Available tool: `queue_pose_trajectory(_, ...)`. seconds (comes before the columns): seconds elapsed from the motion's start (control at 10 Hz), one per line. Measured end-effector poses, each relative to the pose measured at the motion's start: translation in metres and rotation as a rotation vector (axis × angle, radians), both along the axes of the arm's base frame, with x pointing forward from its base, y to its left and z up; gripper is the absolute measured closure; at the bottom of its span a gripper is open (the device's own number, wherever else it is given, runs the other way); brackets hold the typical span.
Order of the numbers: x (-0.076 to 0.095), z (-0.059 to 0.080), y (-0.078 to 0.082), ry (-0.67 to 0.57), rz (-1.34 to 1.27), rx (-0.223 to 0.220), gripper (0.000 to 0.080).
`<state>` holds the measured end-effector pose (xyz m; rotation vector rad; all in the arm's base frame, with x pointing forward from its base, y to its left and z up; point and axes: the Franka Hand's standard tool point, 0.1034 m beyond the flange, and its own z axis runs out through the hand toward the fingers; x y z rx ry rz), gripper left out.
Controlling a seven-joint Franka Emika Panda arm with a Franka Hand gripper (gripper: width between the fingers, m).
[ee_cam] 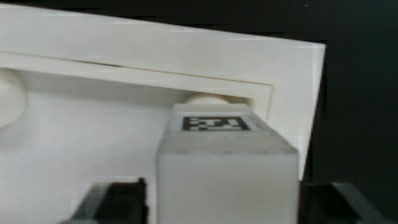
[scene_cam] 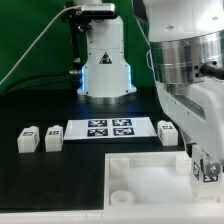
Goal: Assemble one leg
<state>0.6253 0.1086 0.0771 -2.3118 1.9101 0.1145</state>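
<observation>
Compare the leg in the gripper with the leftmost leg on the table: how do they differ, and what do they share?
The held leg is clamped in the gripper over a corner of the tray; the leftmost leg lies free on the black table. The held leg's tag seems to face sideways; the leftmost leg's faces up. Both are small white blocks bearing a black-and-white tag.

arm (scene_cam: 185, 60): I see white shells, grey joint band, upper right
base (scene_cam: 105, 70): white, blue glow
fingers (ee_cam: 116, 205): black
</observation>
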Motion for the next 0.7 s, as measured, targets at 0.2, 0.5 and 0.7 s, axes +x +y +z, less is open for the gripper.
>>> queue_pose_trajectory(0.2, -0.0025, 0.0000, 0.0133, -0.030, 0.193, -0.006, 0.0177)
queue_pose_trajectory(0.5, -0.0032, 0.0018, 0.0141, -0.081, 0.505, -0.016, 0.0152)
queue_pose_trajectory(0.7, -0.0030, 0.0021, 0.0134, -0.114, 0.758, -0.029, 0.0150)
